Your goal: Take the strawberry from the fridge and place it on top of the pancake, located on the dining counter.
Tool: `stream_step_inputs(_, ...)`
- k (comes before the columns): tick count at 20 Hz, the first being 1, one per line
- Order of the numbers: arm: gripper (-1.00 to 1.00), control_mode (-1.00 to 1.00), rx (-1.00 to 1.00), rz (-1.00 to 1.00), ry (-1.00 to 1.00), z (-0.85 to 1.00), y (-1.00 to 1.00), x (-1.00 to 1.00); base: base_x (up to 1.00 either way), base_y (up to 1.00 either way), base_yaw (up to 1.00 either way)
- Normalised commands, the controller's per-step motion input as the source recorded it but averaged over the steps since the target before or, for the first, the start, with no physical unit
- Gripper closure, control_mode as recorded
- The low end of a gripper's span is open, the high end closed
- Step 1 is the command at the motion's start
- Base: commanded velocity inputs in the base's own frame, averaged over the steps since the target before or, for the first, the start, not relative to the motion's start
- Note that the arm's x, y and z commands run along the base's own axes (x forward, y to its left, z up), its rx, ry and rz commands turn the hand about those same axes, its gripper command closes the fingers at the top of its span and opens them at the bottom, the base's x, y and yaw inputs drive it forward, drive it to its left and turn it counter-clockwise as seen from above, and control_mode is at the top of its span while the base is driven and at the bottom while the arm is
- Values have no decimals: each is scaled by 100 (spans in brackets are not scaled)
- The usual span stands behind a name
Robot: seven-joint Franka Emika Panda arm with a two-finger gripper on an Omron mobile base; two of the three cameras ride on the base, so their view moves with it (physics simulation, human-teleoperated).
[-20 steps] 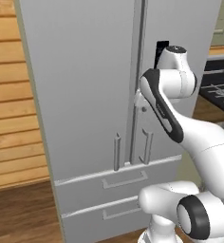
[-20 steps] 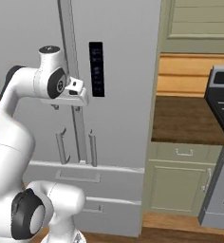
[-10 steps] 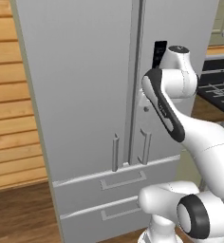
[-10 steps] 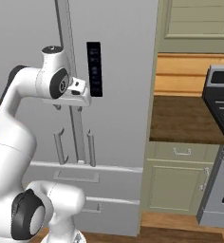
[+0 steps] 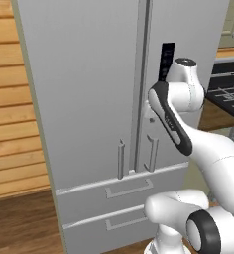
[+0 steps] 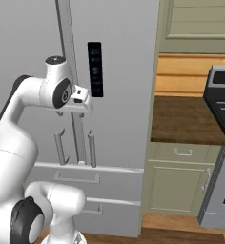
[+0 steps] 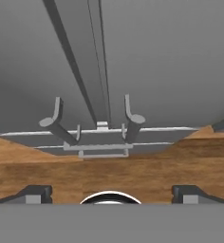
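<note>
The fridge [image 5: 89,89] stands shut, tall and light grey, with a black panel [image 6: 95,69] on its right door. The strawberry is hidden behind the closed doors. The pancake and the dining counter are out of view. My gripper [image 6: 80,106] hangs close in front of the door seam, pointing down, a little above the two vertical bar handles [image 6: 91,148]. In the hand view the gripper [image 7: 111,192] is open with nothing between its fingertips [image 7: 35,193]. That view looks down along the seam at both handles [image 7: 132,121] and the lower drawers [image 7: 104,151].
Right of the fridge lie a dark worktop [image 6: 186,119] over green-grey cabinets [image 6: 181,181] and a stove [image 6: 221,95]. A wood-plank wall [image 5: 10,124] is to the left. Wood floor [image 5: 20,223] lies below.
The whole picture has shifted slightly, so the base has moved a little before the fridge. The hand sits slightly lower along the door seam. The jaws stay open.
</note>
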Motion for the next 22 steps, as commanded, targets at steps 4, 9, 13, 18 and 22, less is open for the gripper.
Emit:
stream_step_inputs(4,-100,-100,0,1,0,-81,-6,37,0,0,0)
stream_step_inputs(9,-100,-100,0,-1,-2,-57,-3,66,0,0,0)
stream_step_inputs(13,-100,-100,3,0,2,-31,-9,23,0,0,0)
stream_step_inputs(18,-100,-100,3,0,0,-56,-24,10,0,0,0)
stream_step_inputs(22,-100,-100,3,0,-1,-53,-29,5,0,0,0)
